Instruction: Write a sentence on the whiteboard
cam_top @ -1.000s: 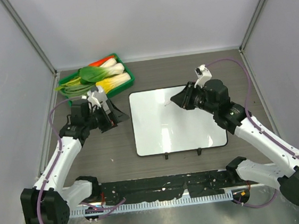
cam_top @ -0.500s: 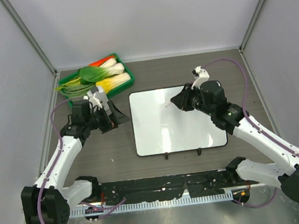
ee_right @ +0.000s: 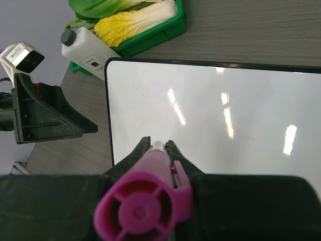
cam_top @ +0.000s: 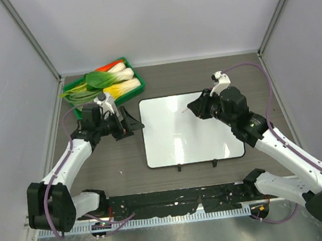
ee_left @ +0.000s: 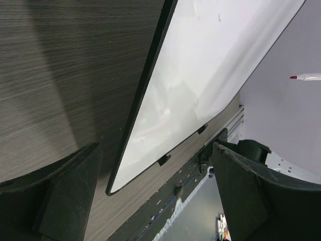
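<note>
Marker [ee_right: 143,211] clamped in my right tool [ee_right: 158,149], tip above the whiteboard [cam_top: 175,148] for writing; left tool [cam_top: 129,124] wide open, empty, beside its left edge, probably for steadying.

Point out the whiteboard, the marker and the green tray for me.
whiteboard [cam_top: 174,133]: top view, bare white writing surface.
marker [ee_right: 143,211]: right wrist view, its magenta end cap.
green tray [ee_right: 160,36]: right wrist view, its outer side wall.

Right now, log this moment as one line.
left tool: open, left of whiteboard | right tool: shut on marker, over whiteboard | sentence: not written, whiteboard nearly blank
</note>
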You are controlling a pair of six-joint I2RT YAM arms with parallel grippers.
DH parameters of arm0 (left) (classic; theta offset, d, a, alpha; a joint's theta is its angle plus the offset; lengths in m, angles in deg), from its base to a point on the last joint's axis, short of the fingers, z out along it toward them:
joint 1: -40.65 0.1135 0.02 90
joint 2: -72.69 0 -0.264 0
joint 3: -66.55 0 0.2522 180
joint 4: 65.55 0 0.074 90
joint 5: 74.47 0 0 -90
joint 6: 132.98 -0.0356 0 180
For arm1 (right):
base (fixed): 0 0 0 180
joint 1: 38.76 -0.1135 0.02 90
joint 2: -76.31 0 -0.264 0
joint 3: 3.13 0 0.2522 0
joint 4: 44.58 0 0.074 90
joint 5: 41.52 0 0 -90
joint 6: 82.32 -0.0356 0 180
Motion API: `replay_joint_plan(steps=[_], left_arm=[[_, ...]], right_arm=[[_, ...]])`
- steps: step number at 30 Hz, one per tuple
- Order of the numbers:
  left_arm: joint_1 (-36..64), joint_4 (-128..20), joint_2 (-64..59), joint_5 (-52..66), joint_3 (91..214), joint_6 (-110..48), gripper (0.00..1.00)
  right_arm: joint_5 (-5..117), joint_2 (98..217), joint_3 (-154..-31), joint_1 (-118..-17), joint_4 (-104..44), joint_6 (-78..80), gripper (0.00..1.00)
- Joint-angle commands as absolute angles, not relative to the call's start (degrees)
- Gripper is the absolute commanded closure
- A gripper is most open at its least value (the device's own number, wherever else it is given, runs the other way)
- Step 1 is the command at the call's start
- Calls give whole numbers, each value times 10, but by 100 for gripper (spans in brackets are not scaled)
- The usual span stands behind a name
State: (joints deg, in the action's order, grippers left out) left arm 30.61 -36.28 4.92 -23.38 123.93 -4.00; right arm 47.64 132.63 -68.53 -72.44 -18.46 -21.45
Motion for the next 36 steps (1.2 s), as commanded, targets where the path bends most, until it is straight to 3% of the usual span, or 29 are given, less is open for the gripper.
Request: replay_joint_plan(steps=[1, 36], left_arm=[[308, -440, 34, -288, 1232, -20, 7], [282, -555, -108, -324, 1263, -11, 16]], right_arm=[[467, 1307, -702, -728, -195, -205, 99], [460, 1309, -700, -728, -183, -204, 99]])
